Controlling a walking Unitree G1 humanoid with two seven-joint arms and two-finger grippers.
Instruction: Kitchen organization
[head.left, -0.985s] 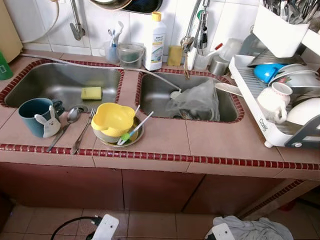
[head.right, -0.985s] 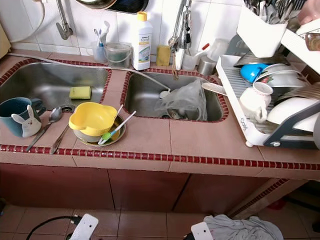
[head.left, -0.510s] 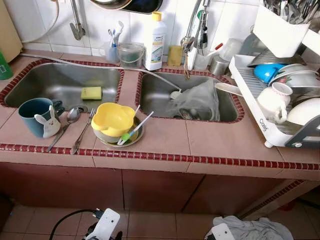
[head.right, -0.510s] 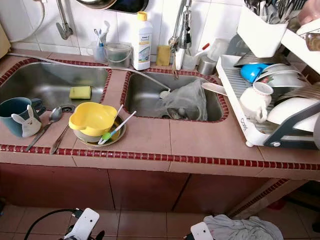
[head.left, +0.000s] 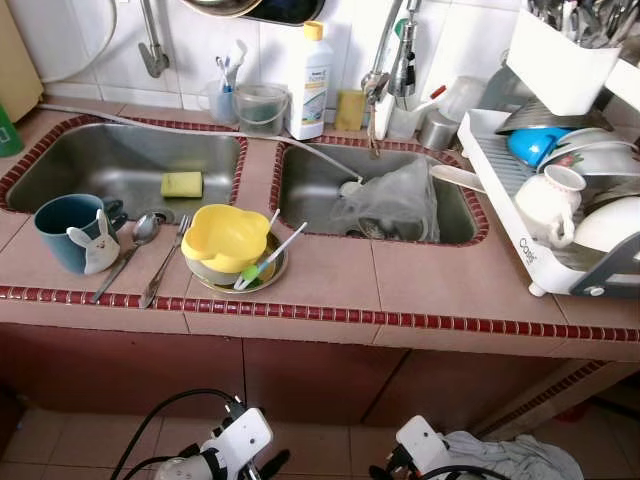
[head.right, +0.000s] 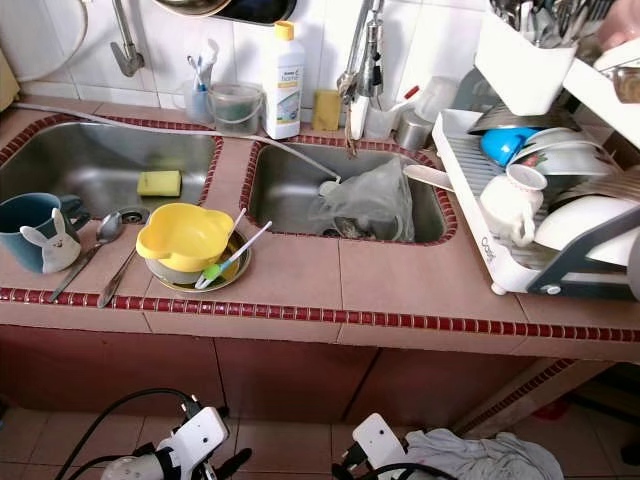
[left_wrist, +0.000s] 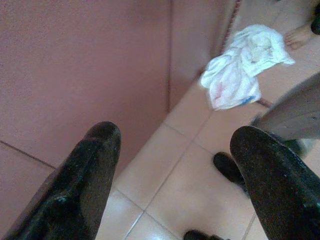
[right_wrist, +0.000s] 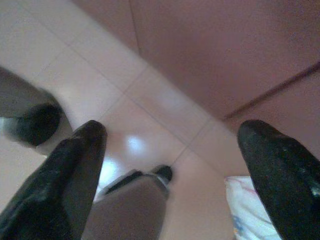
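Left eye view: I stand before a tiled counter (head.left: 330, 275) edged in dark red, with two steel basins sunk into it.
Front left corner of the counter: a dark teal mug (head.left: 65, 228) with a white rabbit figure (head.left: 98, 250) leaning on it; a spoon (head.left: 138, 240) and a fork (head.left: 166, 262) lie just beside.
Front edge, between the basins: a yellow bowl (head.left: 224, 236) sits on a steel dish (head.left: 262, 280), with a green-and-white brush (head.left: 262, 262) propped against it.
Left basin (head.left: 110, 165): a yellow sponge (head.left: 182, 184) lies on the bottom.
Right basin (head.left: 330, 190): a crumpled clear plastic bag (head.left: 395, 200) covers part of it.
Back edge: a white bottle with a yellow cap (head.left: 311, 82) stands upright by a clear tub (head.left: 261, 108).
Right end of the counter: a white dish rack (head.left: 510, 220) holds a white cup (head.left: 545, 205), a blue bowl (head.left: 535, 143) and plates.
My left gripper (left_wrist: 170, 165): low before the cabinet front, over floor tiles; fingers (left_wrist: 87, 180) spread wide, holding nothing.
My right gripper (right_wrist: 170, 165): also low near the floor; fingers (right_wrist: 70, 175) spread wide, empty.
Floor: a crumpled white cloth (left_wrist: 242, 65) lies at the foot of the cabinet.
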